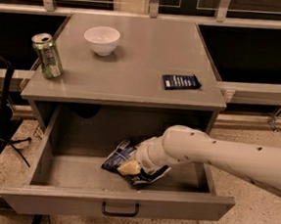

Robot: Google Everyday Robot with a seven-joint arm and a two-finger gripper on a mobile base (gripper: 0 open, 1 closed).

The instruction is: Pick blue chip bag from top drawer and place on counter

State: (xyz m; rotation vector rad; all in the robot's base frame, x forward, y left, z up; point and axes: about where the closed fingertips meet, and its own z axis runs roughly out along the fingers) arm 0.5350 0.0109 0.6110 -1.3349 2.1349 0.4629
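The blue chip bag point(118, 156) lies crumpled on the floor of the open top drawer point(49, 197), right of its middle. My white arm reaches in from the right, and my gripper point(130, 168) is down on the bag's middle, covering part of it. The bag rests on the drawer floor. The grey counter point(133, 79) is right above the drawer.
On the counter stand a white bowl point(101, 39) at the back left and a green can point(47, 55) at the left edge. A small flat dark-blue packet point(181, 81) lies at the right. The drawer's black handle point(119, 210) faces front. Black cables and a stand are at the left.
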